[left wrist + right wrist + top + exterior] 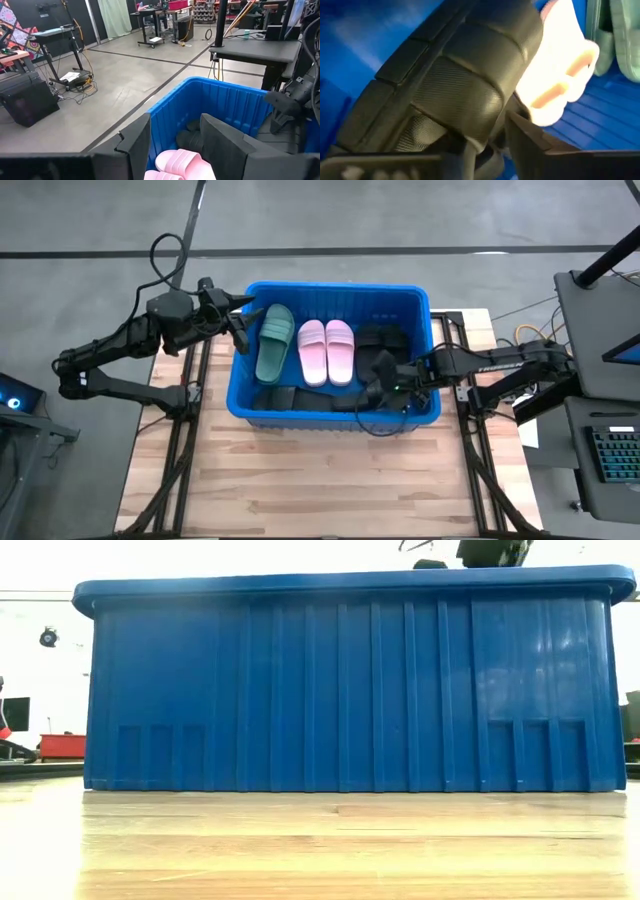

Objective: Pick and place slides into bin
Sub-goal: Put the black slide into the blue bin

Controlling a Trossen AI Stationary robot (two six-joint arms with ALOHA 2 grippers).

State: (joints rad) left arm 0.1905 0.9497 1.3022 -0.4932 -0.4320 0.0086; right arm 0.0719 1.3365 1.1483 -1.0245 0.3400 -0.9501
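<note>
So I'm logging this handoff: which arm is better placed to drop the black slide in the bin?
Right. The right gripper is inside the bin, opening beside a black slide; the left gripper waits at the rim.

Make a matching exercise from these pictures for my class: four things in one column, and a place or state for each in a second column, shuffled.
Things:
1. pink slides
2. green slide
3. left gripper
4. right gripper

Places or states:
A. inside the bin, against a black slide
B. side by side in the bin's middle
C. at the bin's left rim, open
D. next to the pink pair, towards the left arm

Pairs: 1-B, 2-D, 3-C, 4-A
</note>
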